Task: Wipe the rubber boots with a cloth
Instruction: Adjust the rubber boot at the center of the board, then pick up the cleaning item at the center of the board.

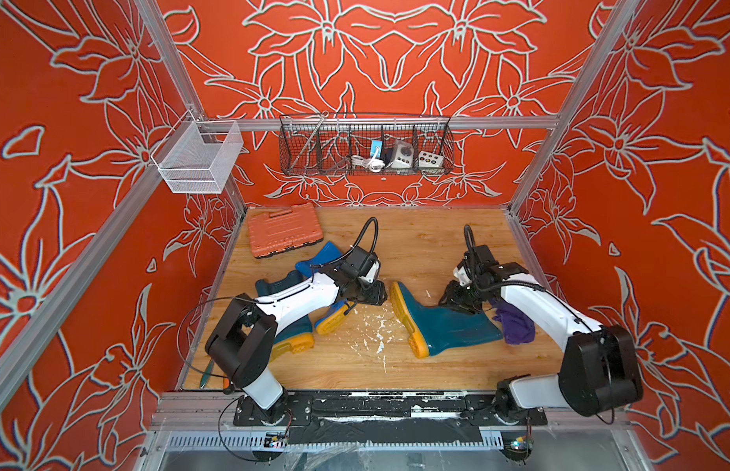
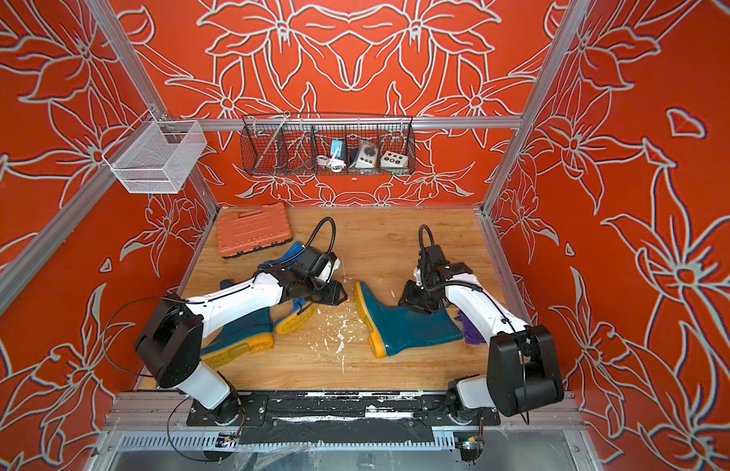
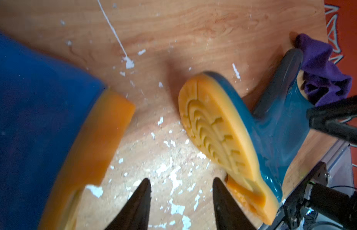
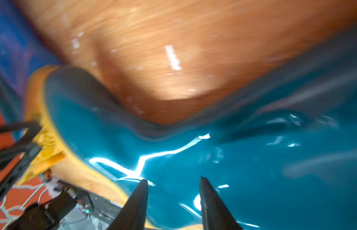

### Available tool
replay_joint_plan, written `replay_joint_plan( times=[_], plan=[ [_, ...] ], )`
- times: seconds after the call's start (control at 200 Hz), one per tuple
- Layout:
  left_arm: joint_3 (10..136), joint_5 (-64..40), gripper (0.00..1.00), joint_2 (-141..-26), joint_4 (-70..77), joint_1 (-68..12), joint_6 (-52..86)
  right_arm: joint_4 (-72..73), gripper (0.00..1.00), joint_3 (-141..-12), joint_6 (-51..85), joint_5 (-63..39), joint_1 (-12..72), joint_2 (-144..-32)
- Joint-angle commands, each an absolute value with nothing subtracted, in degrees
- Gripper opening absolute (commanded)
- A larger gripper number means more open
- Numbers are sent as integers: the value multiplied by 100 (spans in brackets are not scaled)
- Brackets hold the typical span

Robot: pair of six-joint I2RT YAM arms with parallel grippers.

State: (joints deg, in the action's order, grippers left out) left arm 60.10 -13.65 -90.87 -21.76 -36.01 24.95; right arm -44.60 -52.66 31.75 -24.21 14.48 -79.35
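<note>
First take the soft purple terry cloth (image 1: 516, 326) beside the glossy teal rubber boot (image 1: 453, 326) — with right gripper (image 4: 172, 179), half open, empty; steady sole with left gripper (image 3: 181, 179), likewise parted, empty.

Left tool (image 3: 179, 182) parted, right tool (image 4: 173, 180) parted, empty

the left arm (image 1: 306, 291) covers most of one teal boot (image 1: 292, 331) and the middle of the blue boot (image 1: 319, 257); the right arm (image 1: 534, 306) hides part of the cloth (image 1: 516, 326); the right wrist view is blurred; contents of the wire basket (image 1: 367, 171) too small to name
</note>
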Motion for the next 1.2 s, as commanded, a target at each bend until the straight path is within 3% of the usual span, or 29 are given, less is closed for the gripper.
replay_joint_plan(
  times=[0.0,0.23,0.47,0.555,0.615,0.645,0.811,0.901,1.051,1.196],
  plan=[
    [5653,-1279,49,-8829,-2041,-3814,2821,-4499,41,-4875,3046,-2472,1618,-8127],
    [5607,-1576,49,-9191,-1689,-4258,3107,-3551,35,-5092,3718,-2944,2877,-8893],
    [6243,-1527,48,-9851,-1869,-4174,2816,-3428,35,-5723,3833,-2935,2756,-9046],
    [6599,-1487,48,-10076,-2061,-4017,2665,-3605,42,-5894,3825,-2840,2346,-8925],
    [6820,-1474,49,-10189,-2207,-3881,2580,-3857,57,-5888,3943,-2514,1775,-8660],
    [6918,-1449,49,-10238,-2276,-3824,2537,-3960,64,-5821,4030,-2227,1469,-8452],
    [7170,-1406,51,-10301,-2449,-3620,2210,-4579,81,-5615,3996,-281,-191,-7365],
    [7194,-1437,51,-10261,-2513,-3559,2091,-4881,98,-5591,3878,324,-941,-7191],
    [7103,-1464,51,-10100,-2567,-3527,1945,-4810,99,-5244,3957,-48,-2138,-7446],
    [6896,-1528,51,-9947,-2449,-3524,1968,-4352,99,-5066,4118,-573,-2294,-7952]
  ],
)
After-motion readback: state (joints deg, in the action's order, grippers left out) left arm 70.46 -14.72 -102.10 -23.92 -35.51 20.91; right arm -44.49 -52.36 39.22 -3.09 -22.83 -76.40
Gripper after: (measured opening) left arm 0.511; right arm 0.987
